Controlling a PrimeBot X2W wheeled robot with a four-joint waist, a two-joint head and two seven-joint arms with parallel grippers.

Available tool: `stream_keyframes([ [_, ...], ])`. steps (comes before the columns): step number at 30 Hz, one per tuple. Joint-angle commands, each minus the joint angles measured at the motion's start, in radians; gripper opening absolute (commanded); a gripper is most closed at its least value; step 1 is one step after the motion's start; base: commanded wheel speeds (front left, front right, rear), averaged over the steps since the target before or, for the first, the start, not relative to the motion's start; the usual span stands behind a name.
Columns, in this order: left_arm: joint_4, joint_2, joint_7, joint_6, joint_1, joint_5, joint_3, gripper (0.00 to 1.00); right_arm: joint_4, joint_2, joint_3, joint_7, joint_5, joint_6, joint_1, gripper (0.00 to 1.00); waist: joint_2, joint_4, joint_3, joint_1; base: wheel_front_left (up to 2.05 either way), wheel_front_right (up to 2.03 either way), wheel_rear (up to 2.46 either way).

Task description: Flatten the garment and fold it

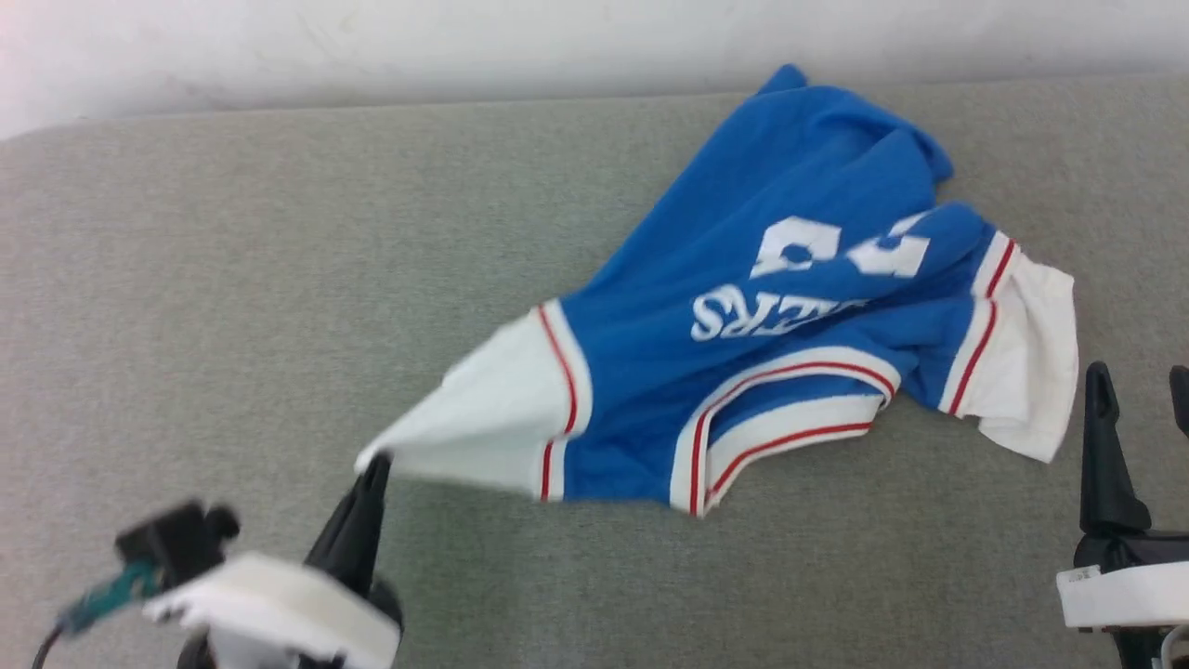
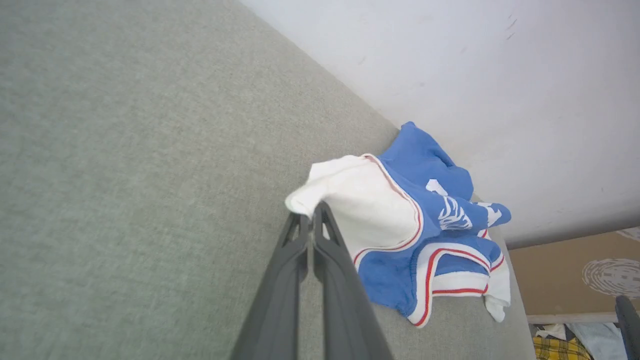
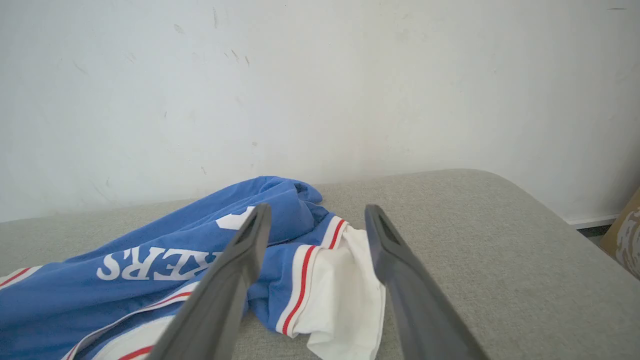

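Grey cushioned surface (image 1: 232,279): flattening in hand.
My left gripper (image 1: 376,463) pinches the garment (image 1: 743,372) by its white sleeve (image 1: 483,409); my right gripper (image 1: 1140,390), spread wide, should take the other sleeve (image 1: 1022,372).

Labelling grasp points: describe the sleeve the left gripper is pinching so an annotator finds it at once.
On the grey cushioned surface lies a crumpled blue garment with white lettering. Its white sleeve on the robot's left is drawn out to a point, pinched at the tip by the shut left gripper. The other white sleeve, on the right, lies slack and ungripped.
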Motion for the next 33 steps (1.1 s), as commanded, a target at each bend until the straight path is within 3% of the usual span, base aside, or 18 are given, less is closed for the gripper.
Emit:
stream_keyframes([
  [1,-0.021,0.005,-0.010,0.014,0.047,-0.006,0.016,0.00,0.004,0.002,0.004,-0.001,0.007,-0.001,0.008,1.00,0.0000,0.027,-0.024,0.0002,0.00,0.00,0.00],
  [7,-0.105,-0.003,-0.091,0.078,0.212,-0.006,0.137,0.00,0.007,0.002,-0.005,0.015,0.001,-0.001,0.027,1.00,0.0000,0.051,-0.032,0.0002,0.00,0.00,0.00],
  [13,-0.144,0.015,-0.099,0.082,0.219,-0.008,0.175,0.00,0.020,0.002,-0.010,0.087,-0.045,-0.001,0.030,1.00,0.0000,0.062,-0.026,0.0002,0.00,0.00,0.00],
  [18,-0.146,0.027,-0.088,0.076,0.182,0.012,0.143,0.00,0.033,-0.014,0.027,0.232,-0.134,-0.001,-0.007,1.00,0.0000,0.047,-0.007,0.0002,0.00,0.00,0.00],
  [23,-0.153,0.046,-0.079,0.068,0.136,0.044,0.112,0.00,0.101,-0.146,0.059,0.389,-0.125,-0.001,-0.085,1.00,0.0000,0.036,0.036,0.0002,0.00,0.00,0.00],
  [27,-0.164,0.051,-0.069,0.066,0.099,0.066,0.081,0.00,0.155,-0.208,0.073,0.526,-0.078,-0.001,-0.141,1.00,0.0000,0.037,0.072,0.0002,0.00,0.00,0.00],
  [33,-0.163,0.052,-0.065,0.062,0.067,0.083,0.053,0.00,0.215,-0.283,0.099,0.579,-0.038,-0.001,-0.206,1.00,0.0000,0.053,0.111,0.0002,0.00,0.00,0.00],
])
